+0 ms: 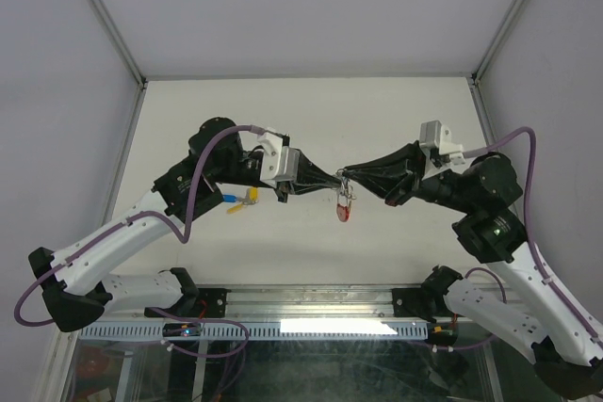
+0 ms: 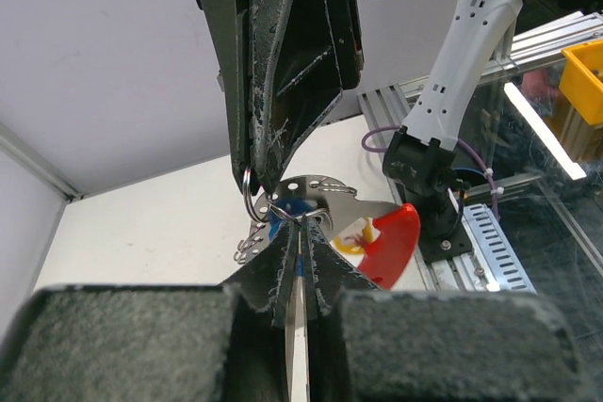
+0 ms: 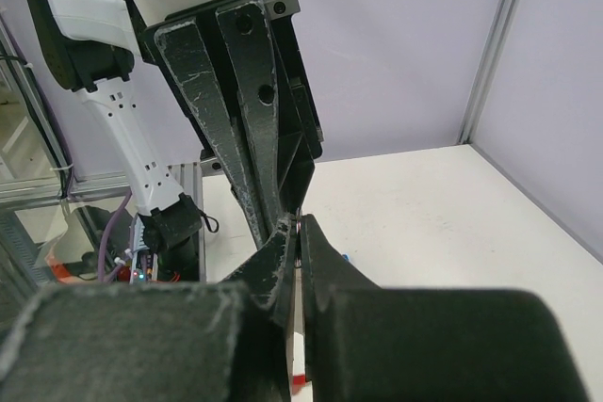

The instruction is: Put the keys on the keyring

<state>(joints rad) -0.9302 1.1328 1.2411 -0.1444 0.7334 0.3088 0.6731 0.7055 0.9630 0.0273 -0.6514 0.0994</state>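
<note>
The left gripper (image 1: 328,184) is pinching a key (image 2: 316,197) in tight-closed jaws, meeting the right gripper (image 1: 354,174), likewise clamping the keyring (image 1: 345,209), hanging just below both tips

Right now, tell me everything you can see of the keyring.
The keyring is off the table, hanging in mid-air where the left gripper and right gripper meet tip to tip, both shut. Its red crescent, glossy curved plastic, dangles lowest. Its silvery wire rings bunch at the fingertips, beside a flat silver piece with holes. Which gripper actually pinches it can't be told.
</note>
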